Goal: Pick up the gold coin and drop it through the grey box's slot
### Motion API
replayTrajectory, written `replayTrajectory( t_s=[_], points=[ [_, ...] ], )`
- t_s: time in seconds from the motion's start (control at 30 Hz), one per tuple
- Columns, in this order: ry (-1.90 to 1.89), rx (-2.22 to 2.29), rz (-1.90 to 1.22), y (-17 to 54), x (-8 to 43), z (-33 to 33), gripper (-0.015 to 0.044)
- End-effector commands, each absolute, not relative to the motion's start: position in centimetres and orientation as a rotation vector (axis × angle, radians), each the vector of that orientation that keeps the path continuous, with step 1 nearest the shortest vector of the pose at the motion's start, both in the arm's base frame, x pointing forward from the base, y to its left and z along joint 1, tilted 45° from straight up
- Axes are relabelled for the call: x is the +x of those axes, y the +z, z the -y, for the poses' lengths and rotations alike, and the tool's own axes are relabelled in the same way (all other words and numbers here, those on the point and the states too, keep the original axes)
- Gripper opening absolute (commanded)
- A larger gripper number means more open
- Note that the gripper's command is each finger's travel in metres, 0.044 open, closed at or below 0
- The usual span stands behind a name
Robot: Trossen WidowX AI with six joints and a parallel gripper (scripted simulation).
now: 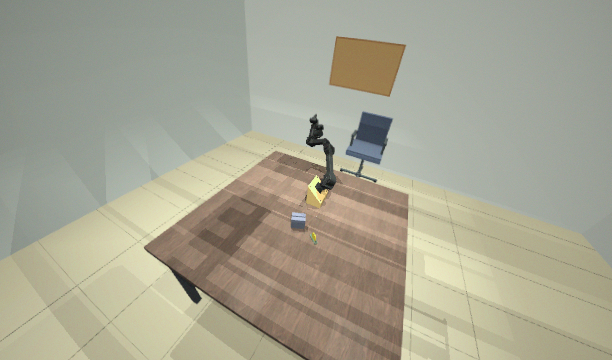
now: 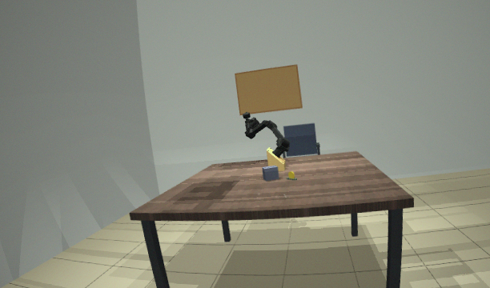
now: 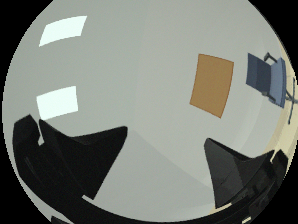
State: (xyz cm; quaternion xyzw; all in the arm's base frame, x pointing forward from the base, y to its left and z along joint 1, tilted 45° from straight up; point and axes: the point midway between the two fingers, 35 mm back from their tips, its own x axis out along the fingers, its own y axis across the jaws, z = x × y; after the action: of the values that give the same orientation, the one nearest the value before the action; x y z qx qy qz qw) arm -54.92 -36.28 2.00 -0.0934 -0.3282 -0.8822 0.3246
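Round gold coin [image 2: 291, 174], boxy grey box [image 2: 270, 173]

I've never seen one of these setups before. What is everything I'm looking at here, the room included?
Table: one, dark-brown wood with black legs, middle of the room.
Box: one, grey, closed, on the table in front of the arm's base.
Coin: one, gold, on its edge, beside the box and apart from it.
Holder: one, dark green, under the coin.
Wedge-shaped mount: one, yellow, on the table, carrying the arm.
Office chair: one, blue, behind the table.
Board: one, tan, on the back wall.
Floor: cream tiles.
Robot arm: one, black, raised high above the table.
Gripper: one, black, open, holding nothing.
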Motion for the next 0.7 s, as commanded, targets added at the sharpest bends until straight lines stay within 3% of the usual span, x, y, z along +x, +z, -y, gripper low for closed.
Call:
replayTrajectory(
  t_s=[0.0, 0.27, 0.67],
  points=[
    [-2.313, -0.242, 0.858, 2.0, -54.9, 36.4, 0.0374],
    [-2.243, -0.071, 0.659, 1.8, -49.3, 45.4, 0.0164],
    [-1.961, 0.236, 0.344, 1.5, -33.8, 58.8, 0.0161]
  ],
)
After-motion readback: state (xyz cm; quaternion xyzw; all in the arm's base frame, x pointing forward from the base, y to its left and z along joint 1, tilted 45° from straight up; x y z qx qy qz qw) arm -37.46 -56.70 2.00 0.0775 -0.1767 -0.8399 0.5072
